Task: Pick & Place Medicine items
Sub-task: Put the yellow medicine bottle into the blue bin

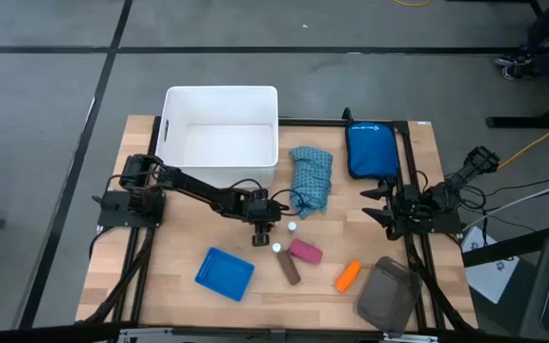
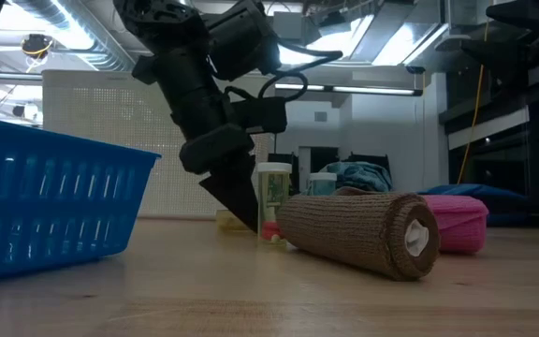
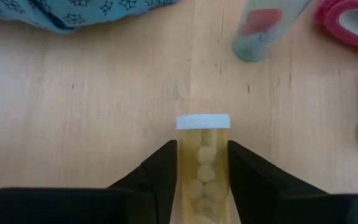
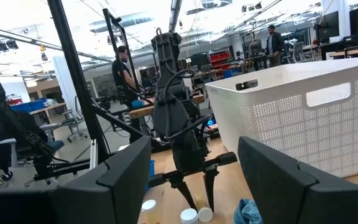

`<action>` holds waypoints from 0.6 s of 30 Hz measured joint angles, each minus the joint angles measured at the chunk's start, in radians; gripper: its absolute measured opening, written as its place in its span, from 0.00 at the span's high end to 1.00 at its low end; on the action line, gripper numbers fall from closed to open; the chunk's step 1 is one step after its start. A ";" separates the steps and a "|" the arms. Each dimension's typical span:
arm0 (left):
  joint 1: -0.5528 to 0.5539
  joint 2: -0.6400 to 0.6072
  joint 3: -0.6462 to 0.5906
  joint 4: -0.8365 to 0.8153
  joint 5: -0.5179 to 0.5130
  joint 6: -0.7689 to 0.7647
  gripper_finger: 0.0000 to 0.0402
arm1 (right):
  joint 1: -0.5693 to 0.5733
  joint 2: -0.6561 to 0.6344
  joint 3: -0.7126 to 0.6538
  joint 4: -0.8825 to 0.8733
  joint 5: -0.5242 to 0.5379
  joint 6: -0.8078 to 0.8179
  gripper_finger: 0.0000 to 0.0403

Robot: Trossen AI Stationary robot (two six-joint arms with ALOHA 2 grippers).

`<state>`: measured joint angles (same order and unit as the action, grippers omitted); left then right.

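My left gripper [image 1: 262, 233] stands at the table's middle, shut on a clear pill bottle [image 3: 204, 163] with a white cap [image 3: 202, 121] and yellowish pills inside. Close by are two small white-capped vials [image 1: 292, 227] [image 1: 276, 248], a pink roll [image 1: 305, 252], a brown roll [image 1: 290, 269] and an orange tube [image 1: 348, 275], all resting on the wood. The low view shows the brown roll [image 2: 363, 234] on its side in front of the pink one [image 2: 457, 223], and an upright vial [image 2: 274, 201]. My right gripper [image 1: 377, 204] waits open at the table's right side. My left gripper pinches the pill bottle's body [image 3: 204, 177] just below the cap, one finger [image 3: 163, 168] on each side, lying across the bottle. The fingers [image 2: 237, 192] come from above, pointing down. The bottle seems to lie on its side low at the tabletop [image 2: 227, 220].
A white basket [image 1: 222, 133] stands at the far edge, a patterned blue cloth [image 1: 311, 176] and a blue pouch [image 1: 371, 150] to its right. A small blue basket [image 1: 225, 273] and a grey container [image 1: 389, 293] sit near the near edge. People stand in the room beyond.
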<state>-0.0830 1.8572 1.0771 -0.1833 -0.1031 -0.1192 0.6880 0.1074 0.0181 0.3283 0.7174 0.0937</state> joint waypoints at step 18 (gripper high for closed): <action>0.000 -0.047 0.000 0.006 0.073 0.046 0.77 | 0.000 0.000 0.000 -0.004 0.000 0.000 0.39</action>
<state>-0.0830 1.8104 1.0771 -0.1774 -0.0298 -0.0733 0.6880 0.1074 0.0181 0.3245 0.7176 0.0937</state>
